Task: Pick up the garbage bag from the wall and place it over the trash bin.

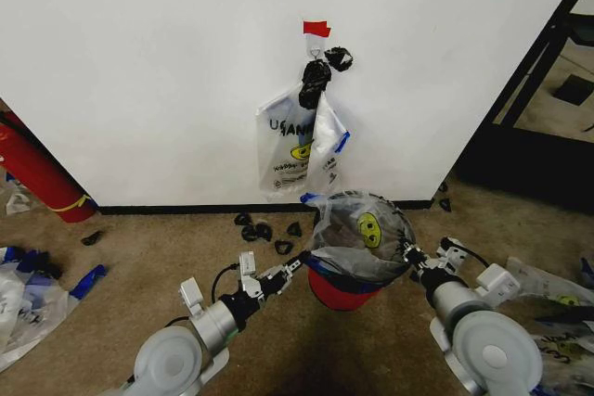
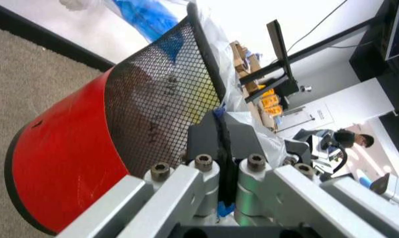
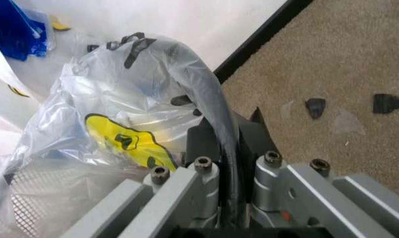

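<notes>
Garbage bag (image 1: 360, 234) film is stretched over the mouth of the trash bin (image 1: 339, 292), its yellow smiley facing up, and the bin serves as the landmark below. On the bin's left rim the left gripper (image 1: 299, 264) is clamped shut on a blue-edged fold of the bag against the mesh wall, as the left wrist view shows. On the bin's right rim the right gripper (image 1: 410, 257) is likewise closed on a dark twisted strand of the bag.

The risk, as I judge it, is that the thin plastic tears or slips off the rim if either arm pulls unevenly, and a sideways tug could tip the light bin over.

The bin stands on brown carpet (image 1: 139, 257), with small black scraps (image 1: 264, 231) mostly to its left. Beyond those rises the wall (image 1: 139, 71) with its black baseboard; above the bin a second printed bag (image 1: 295, 146) hangs from a hook under a red tape strip (image 1: 316, 29). Far to the bin's left leans a long red cylinder (image 1: 37, 173); to its right stands a black frame (image 1: 548, 53).
</notes>
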Available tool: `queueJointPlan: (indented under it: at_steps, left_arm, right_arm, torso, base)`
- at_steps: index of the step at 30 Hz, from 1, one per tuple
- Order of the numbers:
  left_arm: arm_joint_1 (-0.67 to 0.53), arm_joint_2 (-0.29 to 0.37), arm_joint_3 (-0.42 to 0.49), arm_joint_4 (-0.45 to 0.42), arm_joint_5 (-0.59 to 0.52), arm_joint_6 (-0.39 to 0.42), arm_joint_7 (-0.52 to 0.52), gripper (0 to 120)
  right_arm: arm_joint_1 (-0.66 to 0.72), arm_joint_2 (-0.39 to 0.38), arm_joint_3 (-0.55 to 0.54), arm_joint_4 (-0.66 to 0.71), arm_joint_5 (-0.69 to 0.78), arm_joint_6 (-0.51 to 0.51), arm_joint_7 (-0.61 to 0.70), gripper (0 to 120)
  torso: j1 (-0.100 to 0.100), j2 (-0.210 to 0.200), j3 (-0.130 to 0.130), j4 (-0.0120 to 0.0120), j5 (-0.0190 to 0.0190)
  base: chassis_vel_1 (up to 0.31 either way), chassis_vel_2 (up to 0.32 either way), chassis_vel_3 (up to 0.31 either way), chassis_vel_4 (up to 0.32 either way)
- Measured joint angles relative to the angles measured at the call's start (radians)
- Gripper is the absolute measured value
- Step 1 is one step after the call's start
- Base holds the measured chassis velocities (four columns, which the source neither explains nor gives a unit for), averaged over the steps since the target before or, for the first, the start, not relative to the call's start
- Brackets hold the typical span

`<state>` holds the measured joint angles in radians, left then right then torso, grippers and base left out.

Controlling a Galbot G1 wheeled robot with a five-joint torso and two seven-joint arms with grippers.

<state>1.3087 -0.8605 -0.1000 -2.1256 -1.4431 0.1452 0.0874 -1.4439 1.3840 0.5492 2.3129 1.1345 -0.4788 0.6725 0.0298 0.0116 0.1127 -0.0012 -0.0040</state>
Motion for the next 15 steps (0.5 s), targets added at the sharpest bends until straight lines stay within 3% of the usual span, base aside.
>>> queueJointPlan:
  at_steps: [10, 15]
  left_arm:
    - [0.002, -0.006, 0.002, 0.007, 0.023, -0.027, -0.016, 0]
    - [-0.001, -0.030, 0.003, 0.059, 0.051, -0.033, -0.116, 0]
  right_arm:
    - [-0.002, -0.003, -0.004, 0.003, 0.004, -0.001, 0.001, 1]
    - [-0.007, -0.005, -0.007, 0.008, 0.011, -0.008, -0.002, 1]
  torso:
    - [0.000, 0.000, 0.000, 0.0001, 0.0000]
    - [0.000, 0.000, 0.000, -0.0001, -0.0002]
  base:
    - [0.000, 0.000, 0.000, 0.000]
    - [0.000, 0.000, 0.000, 0.000]
